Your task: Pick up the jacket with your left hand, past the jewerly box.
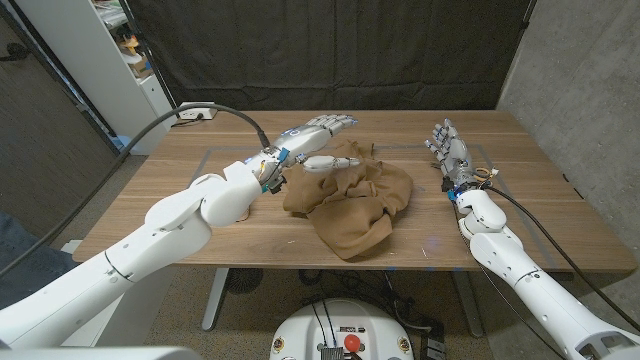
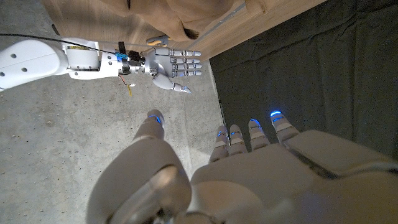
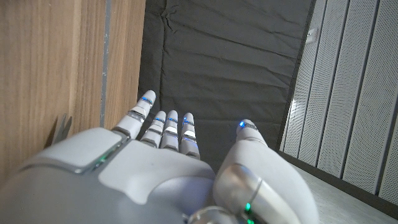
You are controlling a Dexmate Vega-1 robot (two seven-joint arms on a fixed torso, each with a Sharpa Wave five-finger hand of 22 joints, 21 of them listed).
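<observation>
A tan jacket (image 1: 352,203) lies crumpled in the middle of the wooden table (image 1: 150,215). My left hand (image 1: 316,138) hovers over the jacket's far left edge, fingers stretched out side by side and thumb (image 1: 322,162) low near the cloth, holding nothing. In the left wrist view the same hand (image 2: 249,174) reaches out with fingers side by side, the jacket (image 2: 155,15) off to one side. My right hand (image 1: 447,150) stands upright to the right of the jacket, fingers spread and apart from the cloth. It appears again in the left wrist view (image 2: 168,65) and, from behind, in the right wrist view (image 3: 174,168).
A black curtain (image 1: 330,50) hangs behind the table. A power strip (image 1: 195,115) sits at the far left corner, and a black cable (image 1: 225,110) runs to my left arm. A concrete wall (image 1: 590,90) stands to the right. Bare wood surrounds the jacket.
</observation>
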